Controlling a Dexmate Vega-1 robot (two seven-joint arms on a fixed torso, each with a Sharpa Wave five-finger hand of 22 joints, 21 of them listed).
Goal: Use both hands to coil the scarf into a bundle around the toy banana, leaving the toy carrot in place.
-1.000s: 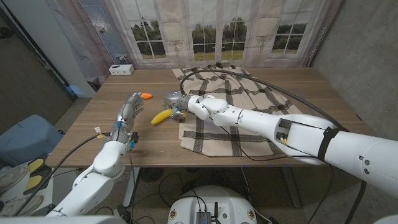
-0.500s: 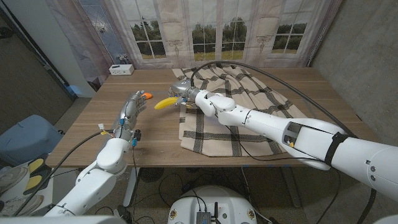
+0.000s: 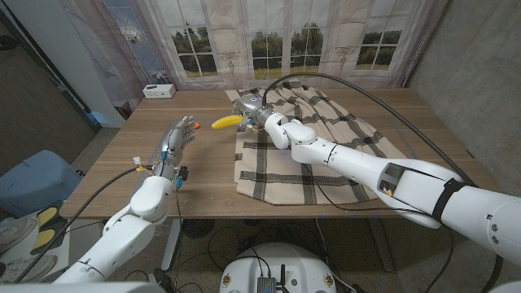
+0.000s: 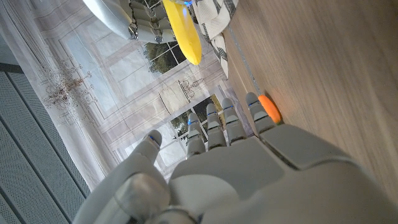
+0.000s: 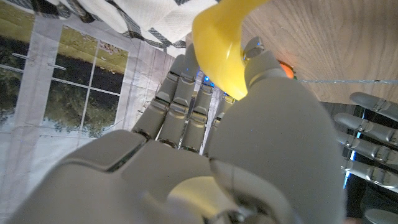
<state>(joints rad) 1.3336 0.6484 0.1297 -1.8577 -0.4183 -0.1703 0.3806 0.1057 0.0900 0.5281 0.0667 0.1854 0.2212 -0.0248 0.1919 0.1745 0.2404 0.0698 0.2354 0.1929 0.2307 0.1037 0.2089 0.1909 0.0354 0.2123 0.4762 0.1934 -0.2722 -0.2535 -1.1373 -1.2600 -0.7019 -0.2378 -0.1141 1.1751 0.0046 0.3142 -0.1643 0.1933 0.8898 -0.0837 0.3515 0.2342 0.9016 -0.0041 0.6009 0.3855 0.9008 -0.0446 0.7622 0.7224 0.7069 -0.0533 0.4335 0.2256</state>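
My right hand (image 3: 251, 111) holds the yellow toy banana (image 3: 225, 121) above the table, near the far left edge of the scarf; the banana (image 5: 222, 45) sticks out past my right hand's fingers (image 5: 186, 93). The cream scarf (image 3: 309, 138) with dark checks lies spread over the right half of the table. The orange toy carrot (image 3: 194, 125) lies on the wood just past my left hand (image 3: 173, 145), which stands open with fingers straight and holds nothing. In the left wrist view the carrot (image 4: 268, 107) sits at my left hand's (image 4: 236, 168) fingertips and the banana (image 4: 183, 32) hangs beyond.
A small white box (image 3: 159, 91) sits at the far left corner of the table (image 3: 203, 183). Black cables (image 3: 383, 106) arc over the scarf from my right arm. Curtains and a window scene stand behind the table.
My right hand has lifted the banana from the wood beside the scarf and carried it away from me, toward the scarf's far left edge. My left hand has barely moved.
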